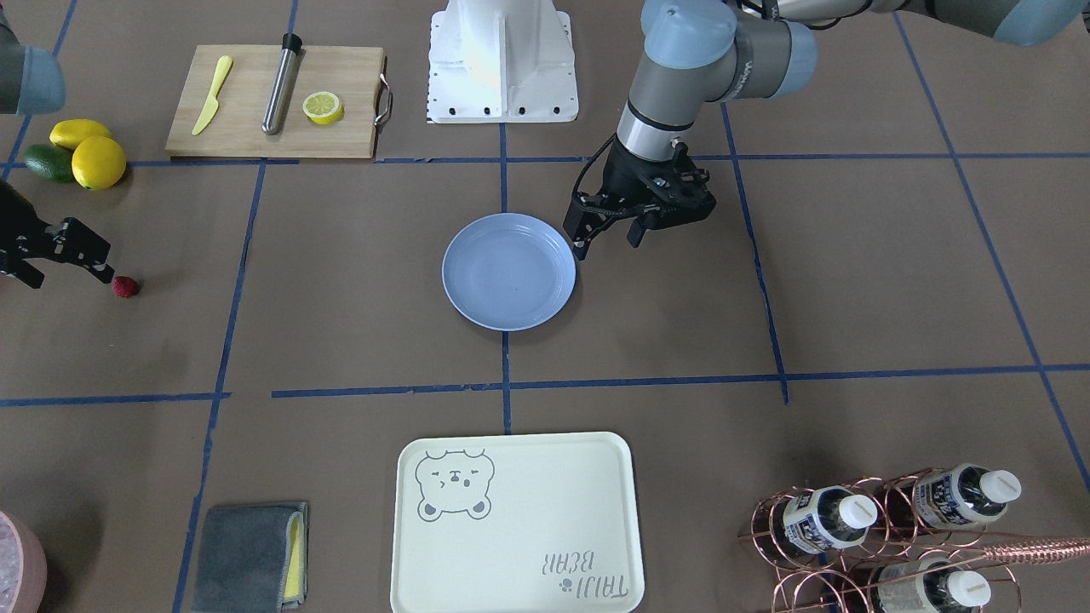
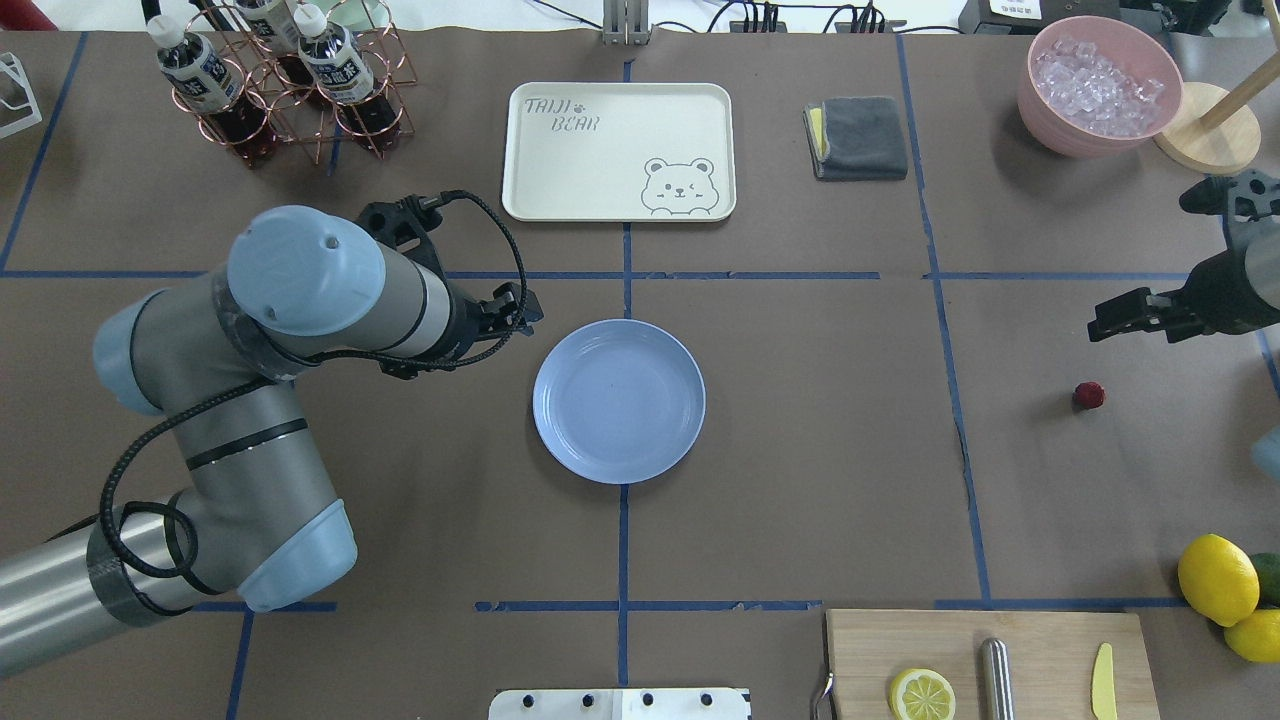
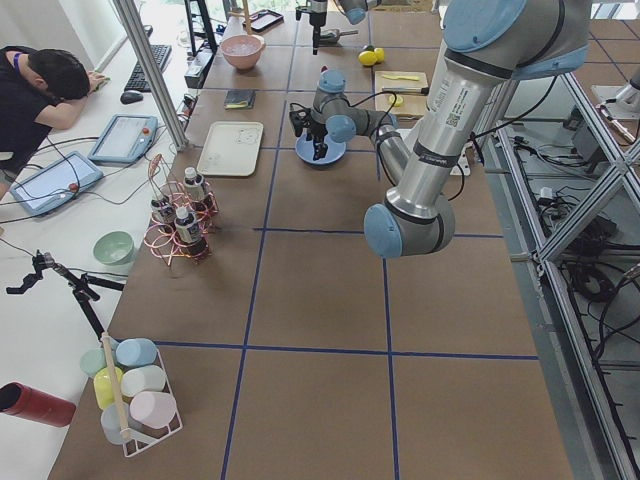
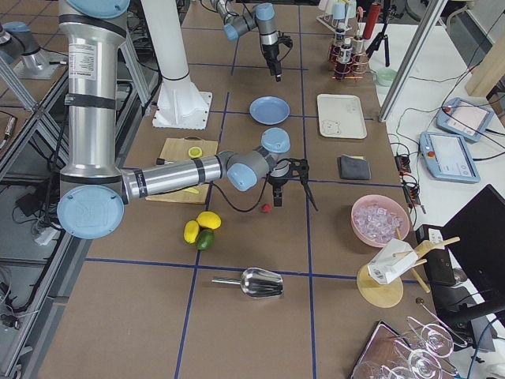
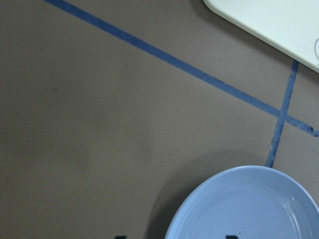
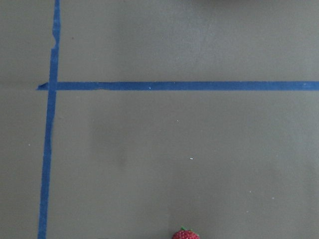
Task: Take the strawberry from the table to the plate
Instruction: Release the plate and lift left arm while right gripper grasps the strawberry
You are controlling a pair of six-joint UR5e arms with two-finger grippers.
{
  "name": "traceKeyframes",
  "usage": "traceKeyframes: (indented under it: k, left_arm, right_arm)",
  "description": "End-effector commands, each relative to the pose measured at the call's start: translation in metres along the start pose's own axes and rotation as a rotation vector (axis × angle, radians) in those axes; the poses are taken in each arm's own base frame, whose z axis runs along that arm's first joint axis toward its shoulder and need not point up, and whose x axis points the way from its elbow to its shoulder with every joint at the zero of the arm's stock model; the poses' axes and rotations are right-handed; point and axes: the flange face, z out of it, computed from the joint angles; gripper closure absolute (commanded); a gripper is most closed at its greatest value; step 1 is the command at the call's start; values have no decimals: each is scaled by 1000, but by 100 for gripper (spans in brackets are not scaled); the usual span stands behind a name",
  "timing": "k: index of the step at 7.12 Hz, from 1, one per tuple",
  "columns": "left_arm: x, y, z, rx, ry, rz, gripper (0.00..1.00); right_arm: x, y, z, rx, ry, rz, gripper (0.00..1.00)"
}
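Overhead exterior — right pincer [image 2: 1138, 322] hovers beside strawberry [image 2: 1089, 395].

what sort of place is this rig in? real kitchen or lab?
Most likely a robotics lab workcell, not a kitchen: the table is taped into a blue grid, kitchen props like the cutting board are staged on it, and a person sits beside it at tablets.

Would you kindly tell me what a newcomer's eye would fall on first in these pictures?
The glossy light-blue plate sits empty at the middle of the table, with the left end effector open just beside its rim. Well off to the robot's right, the tiny red strawberry lies on the table, close to the open right end effector but not held.
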Motion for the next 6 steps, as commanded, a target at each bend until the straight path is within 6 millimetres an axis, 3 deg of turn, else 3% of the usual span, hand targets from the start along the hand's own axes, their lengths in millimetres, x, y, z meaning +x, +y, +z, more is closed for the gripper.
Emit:
traceKeyframes:
  k: [1, 4, 6]
  left_arm:
    - [-1, -23, -14, 26, 2, 2, 0]
    - [-6, -33, -17, 40, -2, -1, 0]
    - [-8, -35, -16, 43, -5, -2, 0]
  right_arm:
    - [-5, 22, 42, -25, 66, -35, 0]
    - [-3, 29, 69, -60, 80, -50, 2]
    - [-6, 28, 72, -64, 79, -55, 21]
